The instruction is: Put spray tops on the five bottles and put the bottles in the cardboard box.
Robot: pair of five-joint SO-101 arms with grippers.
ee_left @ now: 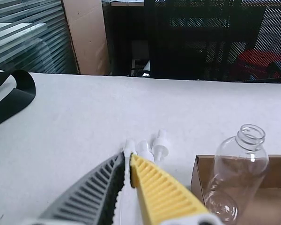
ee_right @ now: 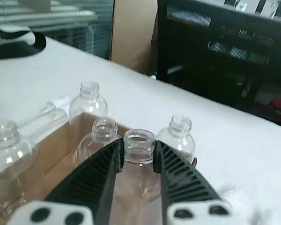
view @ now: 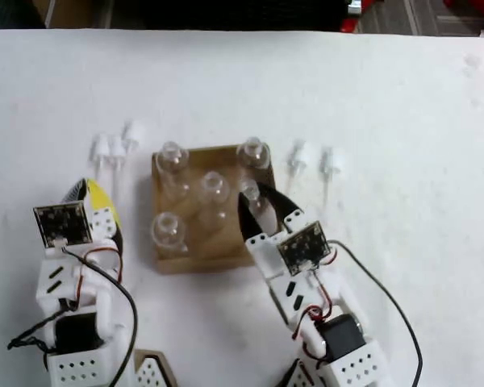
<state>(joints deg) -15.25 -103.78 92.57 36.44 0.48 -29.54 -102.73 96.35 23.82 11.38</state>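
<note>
Centrally, flat brown cardboard box (view: 200, 258) on white table (view: 387, 89). Five clear plastic bottles (view: 171, 159) upright inside, all without tops. Right gripper (ee_right: 138, 143) over box's right side, black fingers pinching neck of gripped bottle (ee_right: 139, 139). Left gripper (ee_left: 127, 157) left of box, grey and yellow fingers pressed together just short of nearest white plastic spray top (ee_left: 129, 146). Two sibling tops (ee_left: 160, 143) just beside it. Two further tops (view: 298, 157) lie right of box.
</note>
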